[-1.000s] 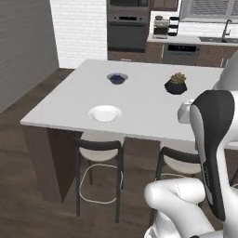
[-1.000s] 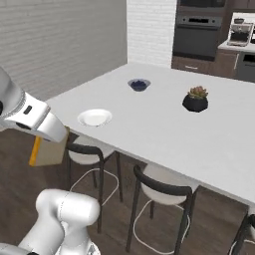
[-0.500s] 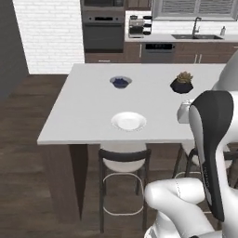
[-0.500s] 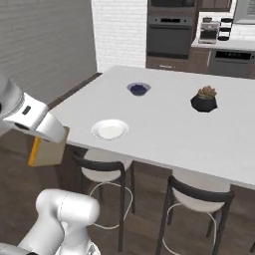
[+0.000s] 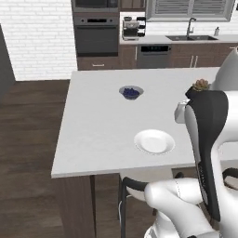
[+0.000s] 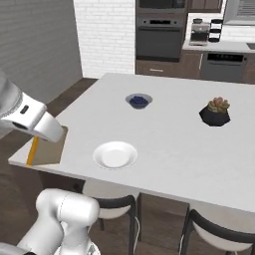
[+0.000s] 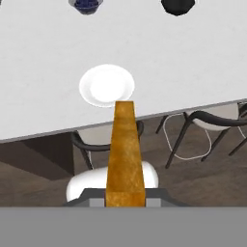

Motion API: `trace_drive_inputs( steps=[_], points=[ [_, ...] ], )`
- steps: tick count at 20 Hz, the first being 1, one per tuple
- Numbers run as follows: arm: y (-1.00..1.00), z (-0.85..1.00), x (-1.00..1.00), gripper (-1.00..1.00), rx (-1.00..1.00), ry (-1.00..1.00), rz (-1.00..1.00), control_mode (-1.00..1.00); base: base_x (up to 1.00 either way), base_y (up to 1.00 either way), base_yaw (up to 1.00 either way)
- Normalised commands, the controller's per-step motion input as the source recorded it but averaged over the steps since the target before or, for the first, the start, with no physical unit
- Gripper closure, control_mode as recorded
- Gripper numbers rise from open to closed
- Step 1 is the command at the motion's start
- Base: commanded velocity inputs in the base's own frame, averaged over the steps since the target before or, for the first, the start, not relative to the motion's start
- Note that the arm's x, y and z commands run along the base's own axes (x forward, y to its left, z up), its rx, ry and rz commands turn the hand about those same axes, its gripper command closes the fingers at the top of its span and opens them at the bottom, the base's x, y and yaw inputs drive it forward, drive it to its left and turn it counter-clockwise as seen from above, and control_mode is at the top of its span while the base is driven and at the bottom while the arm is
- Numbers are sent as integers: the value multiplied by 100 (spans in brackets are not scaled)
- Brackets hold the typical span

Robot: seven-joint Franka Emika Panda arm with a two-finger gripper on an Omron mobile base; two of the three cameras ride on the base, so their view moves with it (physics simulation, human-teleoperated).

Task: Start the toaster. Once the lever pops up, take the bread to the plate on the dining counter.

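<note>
The square golden-tan slice of bread with a darker crust (image 7: pixel 125 154) was seen clamped edge-on in the two-finger gripper (image 7: pixel 125 201) — jaws narrowed onto the slice, fingertips themselves masked by it in the hand view. The slice's long axis was pointed straight ahead at the plain round white plate (image 7: pixel 106 86), its far end overlapping the plate's near rim in that view. In the right base view the bread (image 6: pixel 47 147) was held off the near left corner of the large white dining counter on a dark wood base (image 6: pixel 179 149), the plate (image 6: pixel 115 155) lying to its right and slightly farther in. So the plate was judged ahead of the claw, over the counter edge.

Not resolvable:
- height of the slice above the counter — could not be told
- the plate (image 5: pixel 155 141) was seen just left of the robot's arm in the left base view
- a small blue bowl (image 6: pixel 139 101) and a dark potted succulent (image 6: pixel 215 111) sat far on the counter, well apart from the plate
</note>
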Motion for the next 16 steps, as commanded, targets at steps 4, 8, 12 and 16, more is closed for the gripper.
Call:
trace_drive_inputs(
  steps=[4, 8, 12, 16],
  points=[
    [0, 0, 0, 100, 0, 0, 0, 100, 86, 15, -14],
    [-34, -26, 54, 100, 14, 3, -1, -100, 0, 0, 0],
    [-59, -39, 53, 100, 19, 0, 17, -100, 0, 0, 0],
    [-35, -46, 81, 100, 18, -1, 25, -100, 0, 0, 0]
  ],
)
